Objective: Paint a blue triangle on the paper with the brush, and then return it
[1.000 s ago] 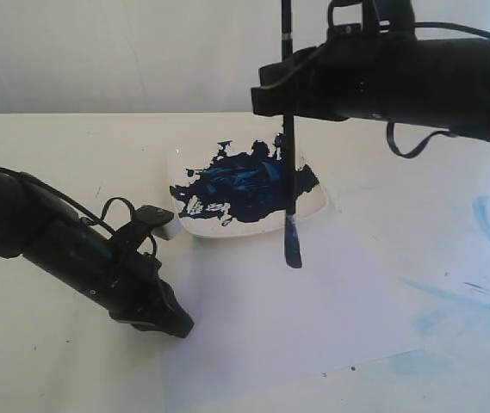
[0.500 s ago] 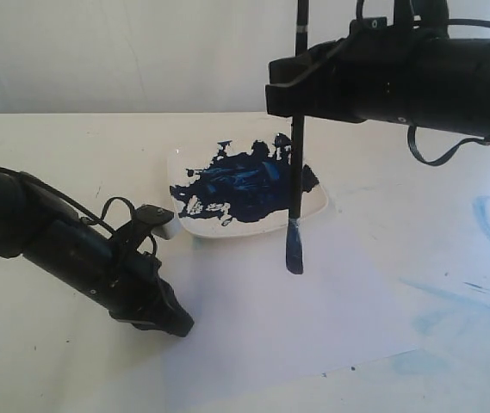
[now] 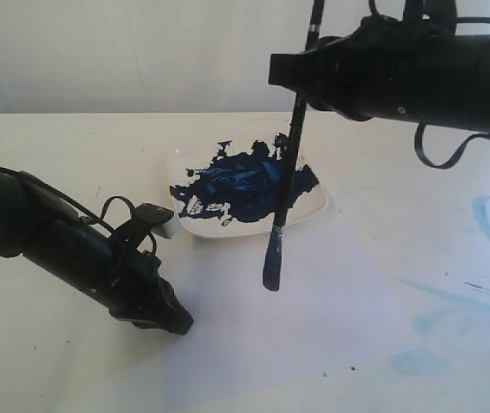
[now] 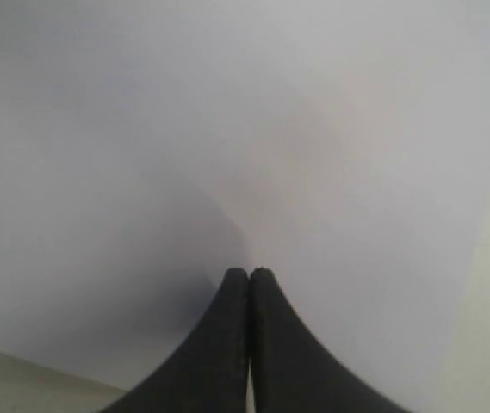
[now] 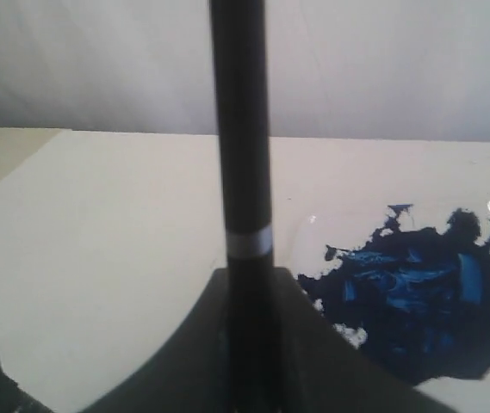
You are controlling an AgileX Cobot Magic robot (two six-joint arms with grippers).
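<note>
The cream counter (image 3: 55, 146) carried the white paper (image 3: 313, 318), with a paint-smeared dish (image 3: 318, 206) at its far edge. The left end effector (image 3: 171, 320) rested closed on the paper. The right end effector (image 3: 300, 82) gripped the tilted brush (image 3: 289, 163), whose blue tip hung over the paper just beside the dish.

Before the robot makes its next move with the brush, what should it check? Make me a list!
1. Brush gripped: ok. The right gripper is shut on the black handle.
2. Paint on the bristles: ok. The tip is dark blue.
3. Tip clear of the dish: ok. It hangs in front of the dish, over the paper.
4. Tip touching the paper: cannot tell.
5. Paper held down: ok, it seems. The left gripper is shut, with its tips down on the sheet.
6. Room to paint: ok. The sheet under the tip is bare white.
</note>
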